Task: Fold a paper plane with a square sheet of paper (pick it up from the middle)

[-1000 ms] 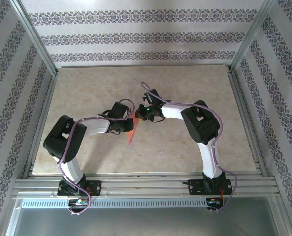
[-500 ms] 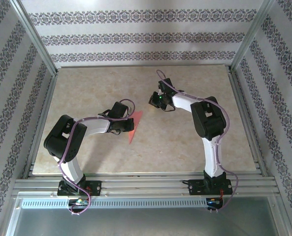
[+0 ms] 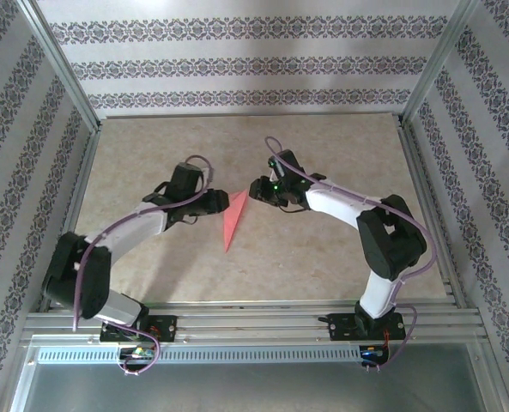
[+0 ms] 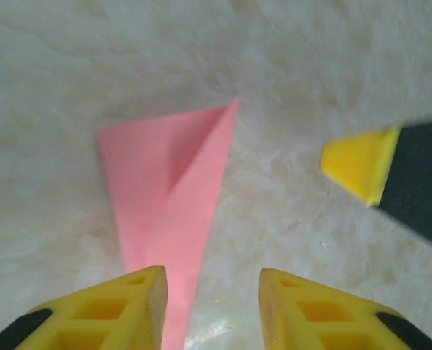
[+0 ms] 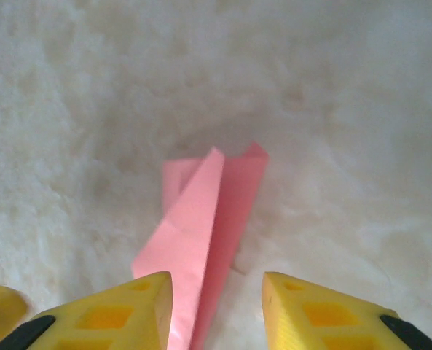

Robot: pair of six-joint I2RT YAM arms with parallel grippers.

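The square sheet of paper is folded into a narrow pink-red paper plane (image 3: 233, 220) that lies on the table, sharp tip toward the near edge. My left gripper (image 3: 217, 202) stands just left of its wide end, open, with the plane (image 4: 168, 211) running down between its fingers. My right gripper (image 3: 256, 190) hovers just right of the wide end, also open. In the right wrist view the plane (image 5: 201, 233) shows a raised central ridge and reaches down between the fingers. Neither gripper (image 4: 212, 295) (image 5: 216, 295) grips it.
The beige marbled tabletop (image 3: 340, 257) has metal frame rails (image 3: 237, 319) along its near edge and patterned walls on three sides. The right gripper's yellow fingertip (image 4: 358, 164) shows close by in the left wrist view.
The left gripper has opened and let go of the plane, which now lies on the table. The right gripper moved a little to the right, then came back beside the plane and opened.
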